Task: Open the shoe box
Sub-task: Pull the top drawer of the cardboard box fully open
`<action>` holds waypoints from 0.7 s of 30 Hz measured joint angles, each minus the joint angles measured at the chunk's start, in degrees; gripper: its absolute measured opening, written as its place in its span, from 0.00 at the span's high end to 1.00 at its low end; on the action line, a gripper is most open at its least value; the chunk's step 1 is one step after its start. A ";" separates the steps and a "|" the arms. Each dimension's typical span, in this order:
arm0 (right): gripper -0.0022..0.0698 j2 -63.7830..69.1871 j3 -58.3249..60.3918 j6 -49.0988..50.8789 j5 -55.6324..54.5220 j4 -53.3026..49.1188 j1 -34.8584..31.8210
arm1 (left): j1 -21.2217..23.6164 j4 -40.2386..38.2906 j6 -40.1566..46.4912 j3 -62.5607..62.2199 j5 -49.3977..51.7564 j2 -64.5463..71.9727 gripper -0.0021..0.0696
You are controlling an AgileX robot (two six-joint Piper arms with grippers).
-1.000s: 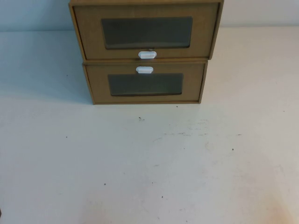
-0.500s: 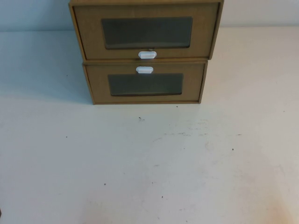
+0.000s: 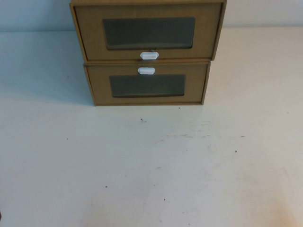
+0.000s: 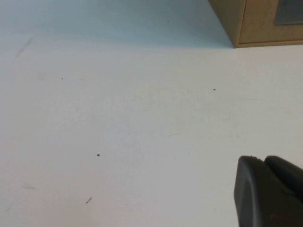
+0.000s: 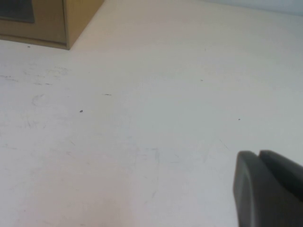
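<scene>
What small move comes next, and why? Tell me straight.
Probably start the right end effector toward the lower box's white handle, opening on the way. The lower box and the upper box are both closed. The right end effector and the left end effector both sit shut over the table, well short of the boxes.

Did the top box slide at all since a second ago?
No. The top box hasn't shifted against the bottom box. Left gripper and right gripper hover shut over the table.
</scene>
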 joint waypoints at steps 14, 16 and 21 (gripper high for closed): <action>0.99 0.00 0.00 0.00 0.00 0.00 0.00 | 0.00 0.99 0.00 0.00 -1.88 0.00 0.98; 0.99 0.00 0.00 0.00 0.00 0.00 0.00 | 0.00 1.23 0.00 0.00 -2.20 0.00 0.98; 0.99 0.00 0.00 0.00 0.00 0.00 0.00 | 0.00 -1.22 -3.50 0.00 -4.45 0.00 0.98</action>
